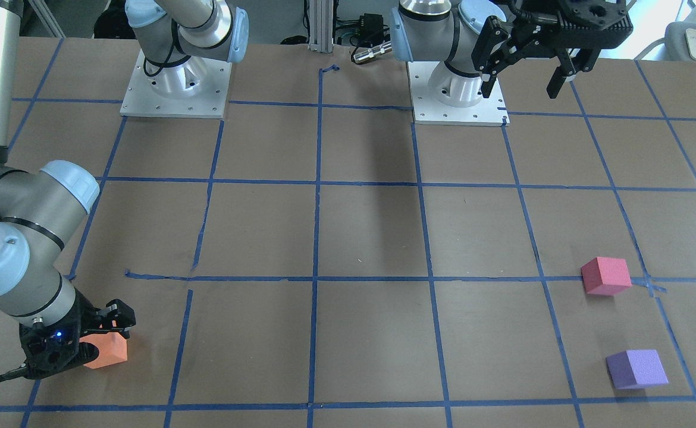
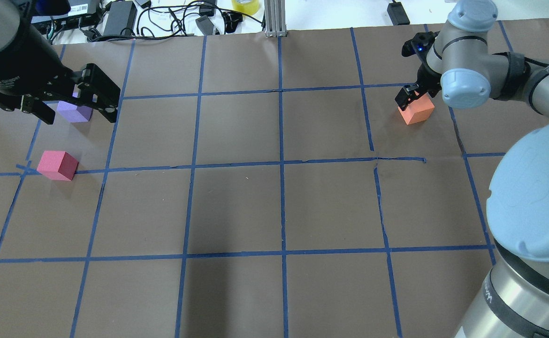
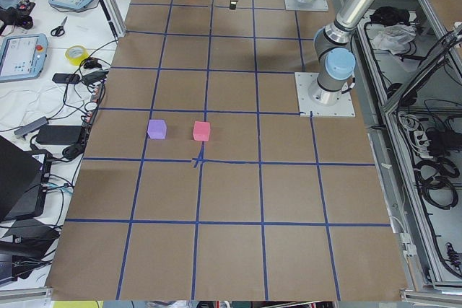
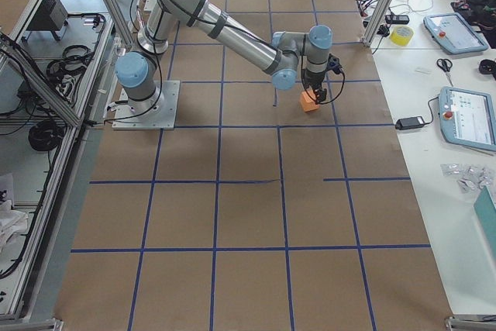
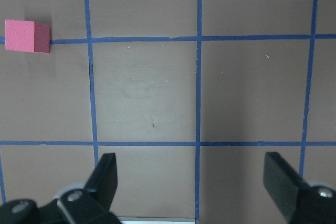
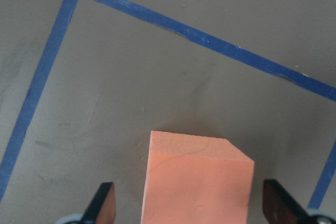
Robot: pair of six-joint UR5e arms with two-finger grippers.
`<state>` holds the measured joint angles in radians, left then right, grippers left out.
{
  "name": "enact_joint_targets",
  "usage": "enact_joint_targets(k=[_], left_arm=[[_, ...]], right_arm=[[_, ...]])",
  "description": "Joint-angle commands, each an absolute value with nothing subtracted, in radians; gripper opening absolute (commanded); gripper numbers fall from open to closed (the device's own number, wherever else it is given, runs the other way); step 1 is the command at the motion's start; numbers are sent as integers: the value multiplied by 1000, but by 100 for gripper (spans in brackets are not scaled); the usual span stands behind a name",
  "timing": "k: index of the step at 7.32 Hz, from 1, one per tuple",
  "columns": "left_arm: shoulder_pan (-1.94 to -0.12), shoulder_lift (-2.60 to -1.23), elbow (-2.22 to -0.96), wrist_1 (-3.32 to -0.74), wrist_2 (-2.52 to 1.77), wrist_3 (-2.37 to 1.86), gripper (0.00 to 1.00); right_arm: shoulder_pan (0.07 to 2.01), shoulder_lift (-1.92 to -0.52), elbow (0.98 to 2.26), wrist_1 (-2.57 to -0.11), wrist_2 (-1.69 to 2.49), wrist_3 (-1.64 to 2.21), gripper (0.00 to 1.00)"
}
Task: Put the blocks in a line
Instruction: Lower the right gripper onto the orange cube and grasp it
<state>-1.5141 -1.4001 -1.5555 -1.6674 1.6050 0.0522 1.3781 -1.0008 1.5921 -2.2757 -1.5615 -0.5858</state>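
Observation:
The orange block (image 1: 107,352) sits on the brown table far to the robot's right, and also shows in the overhead view (image 2: 416,111). My right gripper (image 1: 93,342) is low over it and open. In the right wrist view the fingers (image 6: 102,205) stand either side of the orange block (image 6: 197,182) with gaps. The pink-red block (image 1: 605,276) and the purple block (image 1: 636,368) sit apart far to the robot's left. My left gripper (image 1: 523,86) hangs high, open and empty. In the overhead view it partly covers the purple block (image 2: 75,113).
Blue tape lines (image 2: 281,164) divide the table into squares. The two arm bases (image 1: 175,83) stand at the robot's edge of the table. Cables and a tape roll (image 2: 245,4) lie beyond the far edge.

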Motion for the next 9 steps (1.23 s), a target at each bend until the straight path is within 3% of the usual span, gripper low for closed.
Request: enact_joint_targets(k=[1, 2, 3, 4, 5, 9], left_arm=[[-1514, -1401, -1555, -1667, 1605, 52, 100], [-1514, -1401, -1555, -1667, 1605, 52, 100], [-1514, -1399, -1555, -1669, 1608, 55, 100], [-1514, -1396, -1555, -1670, 1606, 55, 100], [-1514, -1396, -1555, -1669, 1606, 54, 100], [-1514, -1396, -1557, -1667, 1605, 51, 100]], right_arm=[[1378, -985, 1594, -2281, -1568, -586, 100], [1374, -980, 1594, -2283, -1572, -583, 100], [1368, -980, 1592, -2281, -1560, -575, 64], [1365, -985, 1591, -2273, -1565, -571, 21], [1365, -997, 1577, -2263, -1577, -568, 7], [1522, -1123, 1571, -2161, -1588, -213, 5]])
